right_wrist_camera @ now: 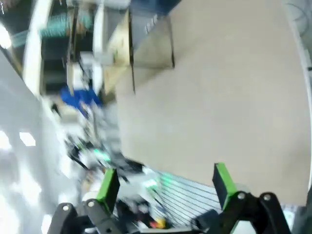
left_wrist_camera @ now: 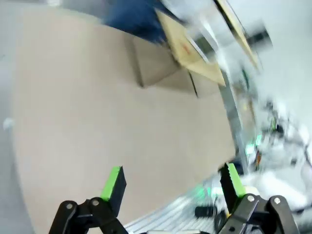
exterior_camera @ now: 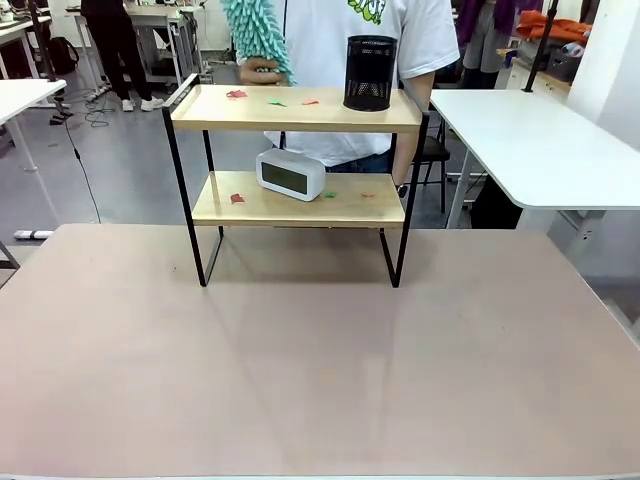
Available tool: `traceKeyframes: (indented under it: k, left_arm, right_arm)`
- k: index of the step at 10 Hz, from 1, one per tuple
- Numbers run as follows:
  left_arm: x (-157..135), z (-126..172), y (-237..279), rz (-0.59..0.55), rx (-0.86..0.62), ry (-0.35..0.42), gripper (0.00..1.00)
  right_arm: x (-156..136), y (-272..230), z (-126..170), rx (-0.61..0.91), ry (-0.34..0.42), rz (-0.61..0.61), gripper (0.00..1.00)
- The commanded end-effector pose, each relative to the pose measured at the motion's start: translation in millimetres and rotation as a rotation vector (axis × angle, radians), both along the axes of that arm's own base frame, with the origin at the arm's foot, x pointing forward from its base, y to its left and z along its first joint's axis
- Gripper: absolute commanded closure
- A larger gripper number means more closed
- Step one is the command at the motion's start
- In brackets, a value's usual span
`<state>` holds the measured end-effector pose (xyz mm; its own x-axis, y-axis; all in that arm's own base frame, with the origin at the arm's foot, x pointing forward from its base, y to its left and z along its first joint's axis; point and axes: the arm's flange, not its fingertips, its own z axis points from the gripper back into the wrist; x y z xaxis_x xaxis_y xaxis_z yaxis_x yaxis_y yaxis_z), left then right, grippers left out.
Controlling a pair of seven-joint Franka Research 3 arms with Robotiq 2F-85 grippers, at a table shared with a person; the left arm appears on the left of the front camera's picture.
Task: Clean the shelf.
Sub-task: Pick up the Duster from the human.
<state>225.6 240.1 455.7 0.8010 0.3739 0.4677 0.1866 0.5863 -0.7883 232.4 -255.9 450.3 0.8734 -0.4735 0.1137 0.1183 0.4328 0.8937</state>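
Shelf (exterior_camera: 296,122): upright at the far middle of the table (exterior_camera: 300,350), just before the person.
Upper tier (exterior_camera: 320,112): black mesh cup (exterior_camera: 370,73) at right, red and green scraps (exterior_camera: 236,94) at left.
Lower tier (exterior_camera: 270,207): white clock (exterior_camera: 290,174), more scraps.
Duster (exterior_camera: 256,35): teal, in the person's hand (exterior_camera: 262,68), behind the upper tier.
Left gripper (left_wrist_camera: 173,178): fingers apart, empty, above the table.
Right gripper (right_wrist_camera: 165,178): fingers apart, empty, above the table.

1. A black mesh cup (exterior_camera: 370,72) is seen upright, higher than and to the right of a white digital clock (exterior_camera: 290,174), which is turned slightly askew.
2. A beige counter (exterior_camera: 320,360) is spread across the foreground.
3. A white table (exterior_camera: 530,140) is set at the right, and another white table (exterior_camera: 20,95) at the left edge.
4. A black cable (exterior_camera: 85,170) is trailed over the grey floor.
5. A person's white T-shirt (exterior_camera: 320,40) is seen beyond the counter.
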Motion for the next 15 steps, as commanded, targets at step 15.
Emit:
traceKeyframes:
  k: [15]
  left_arm:
    - [0.0, 0.0, 0.0, 0.0, 0.0, 0.0, 0.0]
  right_arm:
    - [0.0, 0.0, 0.0, 0.0, 0.0, 0.0, 0.0]
